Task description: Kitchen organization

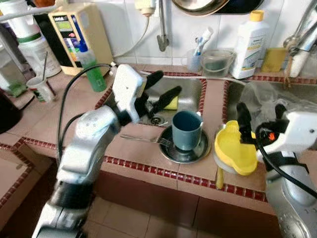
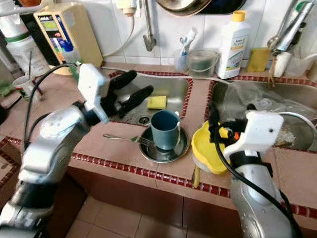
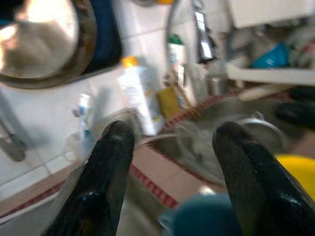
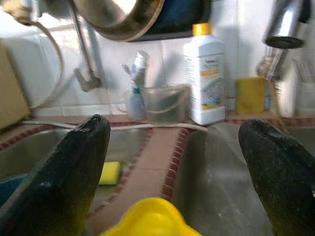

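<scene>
A teal cup (image 1: 186,130) stands upright on a round metal plate (image 1: 171,150) on the tiled counter, and a fork (image 1: 143,140) rests against the plate's left rim. My left gripper (image 1: 163,88) hovers open over the left sink, up and left of the cup (image 3: 206,216), with nothing between its fingers. A yellow plastic bowl (image 1: 233,148) sits at the counter's front edge, right of the plate. Just behind and above that bowl (image 4: 150,219), my right gripper (image 1: 261,115) is open and holds nothing.
A yellow sponge (image 1: 173,103) lies in the left sink (image 1: 190,87). Along the back wall stand a green bottle (image 1: 92,69), a water purifier (image 1: 74,34), a clear container (image 1: 216,62) and a white detergent bottle (image 1: 250,44). The right sink (image 1: 257,96) holds clear plastic.
</scene>
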You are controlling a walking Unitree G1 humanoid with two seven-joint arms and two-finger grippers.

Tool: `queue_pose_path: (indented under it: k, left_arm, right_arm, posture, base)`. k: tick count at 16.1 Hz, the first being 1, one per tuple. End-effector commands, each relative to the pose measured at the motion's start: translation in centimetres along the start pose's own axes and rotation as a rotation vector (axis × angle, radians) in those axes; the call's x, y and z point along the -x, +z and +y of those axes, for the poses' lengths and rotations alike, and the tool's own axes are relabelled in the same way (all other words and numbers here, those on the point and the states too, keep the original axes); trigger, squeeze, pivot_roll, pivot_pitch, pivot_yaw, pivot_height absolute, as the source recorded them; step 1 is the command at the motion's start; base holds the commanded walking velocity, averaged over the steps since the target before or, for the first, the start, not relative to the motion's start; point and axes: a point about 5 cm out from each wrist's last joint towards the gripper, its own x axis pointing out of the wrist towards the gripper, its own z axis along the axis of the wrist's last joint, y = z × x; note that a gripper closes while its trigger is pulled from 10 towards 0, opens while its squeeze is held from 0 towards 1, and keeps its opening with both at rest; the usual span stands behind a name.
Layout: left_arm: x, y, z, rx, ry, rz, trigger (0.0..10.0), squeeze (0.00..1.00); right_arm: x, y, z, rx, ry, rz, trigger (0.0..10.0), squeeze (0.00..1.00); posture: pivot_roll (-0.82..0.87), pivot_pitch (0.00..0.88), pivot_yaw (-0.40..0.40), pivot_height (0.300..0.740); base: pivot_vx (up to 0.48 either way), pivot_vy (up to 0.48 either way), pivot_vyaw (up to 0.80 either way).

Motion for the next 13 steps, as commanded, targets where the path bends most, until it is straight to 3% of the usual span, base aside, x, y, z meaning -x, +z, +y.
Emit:
queue_pose_path:
  k: [1,2,3,4,6,8,13]
  left_arm:
    - [0.8,-0.5,-1.2,0.006,-0.093,0.038,10.0,0.0]
    - [1.1,-0.6,-1.7,0.018,-0.135,0.047,10.0,0.0]
    - [1.8,-0.2,-3.3,-0.018,-0.288,0.032,10.0,0.0]
    - [2.1,-0.2,-3.8,-0.025,-0.337,0.036,10.0,0.0]
    - [1.9,-0.7,-3.6,0.008,-0.322,0.078,10.0,0.0]
    - [2.4,-0.8,-4.4,-0.04,-0.41,0.089,10.0,0.0]
    - [2.5,-1.1,-4.9,-0.042,-0.447,0.11,10.0,0.0]
  right_arm:
    - [0.3,0.0,0.0,-0.004,-0.002,0.007,10.0,0.0]
    - [0.3,-0.1,0.0,-0.006,-0.006,0.015,10.0,0.0]
    - [0.3,-0.4,-0.3,-0.034,-0.033,0.035,10.0,0.0]
    - [0.3,-0.4,-0.4,-0.058,-0.044,0.041,10.0,0.0]
    - [0.1,-0.1,-0.4,-0.063,-0.036,0.034,10.0,0.0]
    - [0.0,-0.1,-0.6,-0.082,-0.045,0.048,10.0,0.0]
    - [0.3,-2.4,-1.5,-0.257,-0.127,0.208,10.0,0.0]
  posture:
    - [-0.22,0.0,0.134,0.74]
    - [-0.22,0.001,0.133,0.74]
    - [-0.21,0.003,0.131,0.74]
    - [-0.21,0.003,0.131,0.74]
    - [-0.21,0.002,0.129,0.74]
    - [-0.21,0.0,0.128,0.74]
    - [-0.22,0.0,0.122,0.74]
  base:
    - [0.0,0.0,0.0]
    - [0.0,0.0,0.0]
    - [0.0,0.0,0.0]
    - [0.0,0.0,0.0]
    - [0.0,0.0,0.0]
    - [0.0,0.0,0.0]
    - [0.0,0.0,0.0]
